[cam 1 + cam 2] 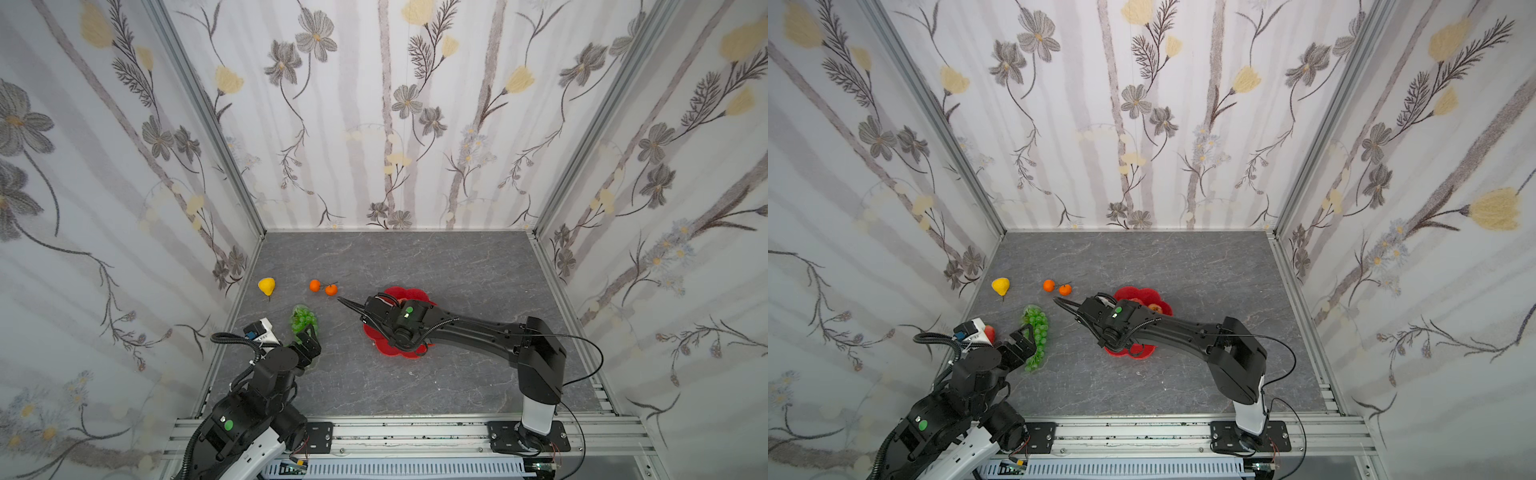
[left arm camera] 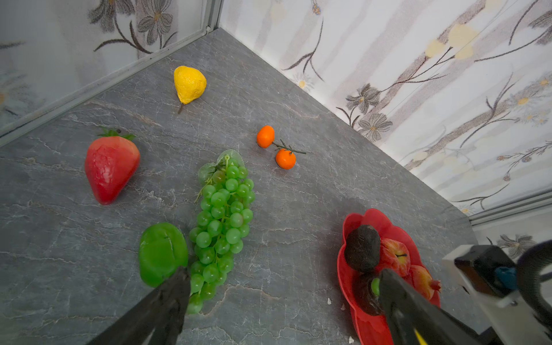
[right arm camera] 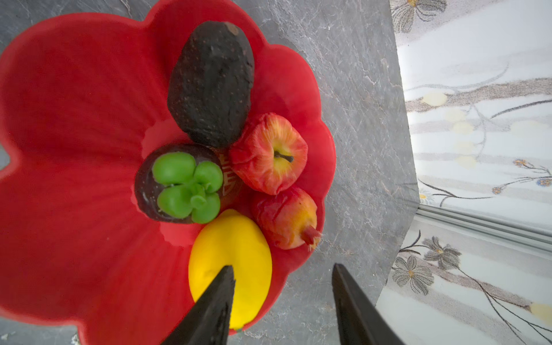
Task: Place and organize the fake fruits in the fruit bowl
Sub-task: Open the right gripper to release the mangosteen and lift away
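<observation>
In both top views the right arm [image 1: 469, 328] covers most of the fruit bowl [image 1: 374, 334], hiding nearly all its fruits. The strawberry [image 1: 990, 331] shows only as a red sliver behind the left wrist camera [image 1: 972, 329]. The right wrist view crops the bowl's rim.

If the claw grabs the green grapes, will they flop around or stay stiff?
Probably floppy: the grape bunch is many small beads on thin stems, so the ends would likely dangle. It looks glossy, so single grapes may slip from a pinch. It lies long and flat on the table, so it probably won't roll.
</observation>
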Robot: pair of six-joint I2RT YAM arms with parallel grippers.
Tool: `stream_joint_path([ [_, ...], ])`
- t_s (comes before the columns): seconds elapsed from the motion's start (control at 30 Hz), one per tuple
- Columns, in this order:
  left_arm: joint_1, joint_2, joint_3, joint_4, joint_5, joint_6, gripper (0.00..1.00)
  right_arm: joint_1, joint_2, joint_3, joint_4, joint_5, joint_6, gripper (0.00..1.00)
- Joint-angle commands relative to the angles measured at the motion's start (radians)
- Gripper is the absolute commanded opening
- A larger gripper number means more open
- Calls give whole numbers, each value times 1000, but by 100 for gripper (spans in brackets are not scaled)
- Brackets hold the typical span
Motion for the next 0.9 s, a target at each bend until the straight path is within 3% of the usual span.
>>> stream_joint_path([
  [0.0,2,49,39,-10,-11,68,100,-8,-79,-44,28,1,42,57],
  [0.4,55,195,106,-77,-90,129,99,-103,-553,-383,349,59,152,63],
  [0.57,214,304,127,-27,-21,158,99,-138,-761,-580,550,13,220,71],
  [0.73,490,451,132,152,289,175,100,-168,-982,-844,780,-44,326,86],
  [0.87,624,606,214,160,337,247,100,-204,-1131,-1026,900,-77,377,91],
])
